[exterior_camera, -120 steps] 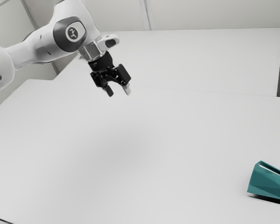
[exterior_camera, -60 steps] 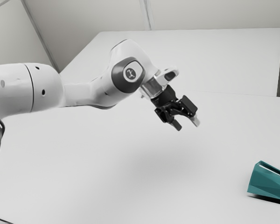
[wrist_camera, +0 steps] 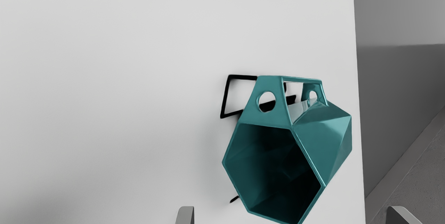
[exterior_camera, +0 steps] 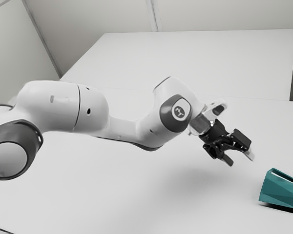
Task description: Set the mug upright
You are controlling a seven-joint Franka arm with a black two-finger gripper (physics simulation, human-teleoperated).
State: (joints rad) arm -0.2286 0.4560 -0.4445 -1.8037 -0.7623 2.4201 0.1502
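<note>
Black and two-fingered, your gripper (exterior_camera: 240, 158) is held above the table (wrist_camera: 121, 60), tilted toward the exterior view's right, its fingers spread wide with nothing gripped. Behind it, your white arm (exterior_camera: 124, 129) reaches in from the exterior view's left. Just beyond the fingertips, and apart from them, you have the teal mug (wrist_camera: 321, 140) lying on its side near a straight edge of the table, so it isn't upright. You can look into its dark six-sided mouth (wrist_camera: 274, 172), which faces your hand. Its angular handle (wrist_camera: 269, 83) sticks up from the body, with a round hole in the panel by the mouth. Past that table edge, you see grey floor (wrist_camera: 417, 182).
</note>
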